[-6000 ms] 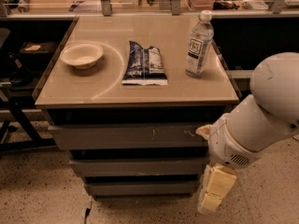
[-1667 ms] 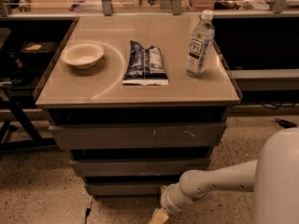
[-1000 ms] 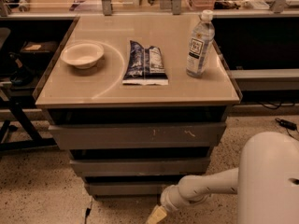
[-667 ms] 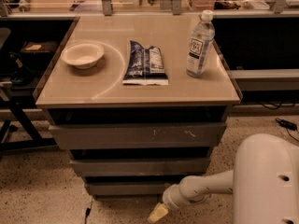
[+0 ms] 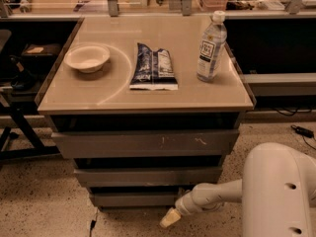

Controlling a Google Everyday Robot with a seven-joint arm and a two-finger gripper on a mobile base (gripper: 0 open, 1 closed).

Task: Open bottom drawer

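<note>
- The bottom drawer (image 5: 132, 199) is the lowest of three grey fronts under the counter (image 5: 148, 97), just above the speckled floor; it looks pushed in.
- The claw (image 5: 169, 218) hangs low, just below the right end of that drawer's front, on a white arm (image 5: 219, 193) reaching in from the right.
- Whether the claw is apart or together cannot be told.
- On the counter: a bowl (image 5: 87, 58), a snack bag (image 5: 153, 67), a water bottle (image 5: 211, 47).

You've got a tan tabletop (image 5: 98, 90). On it: white bowl (image 5: 87, 58) at left, dark blue snack packet (image 5: 153, 73) flat in the middle, clear water bottle (image 5: 211, 47) upright at right, white cap on. All three sit apart. Speckled floor (image 5: 44, 201) carries the cabinet (image 5: 64, 144). Gripper (image 5: 169, 219) is low over that floor, by the cabinet's lower right front.
</note>
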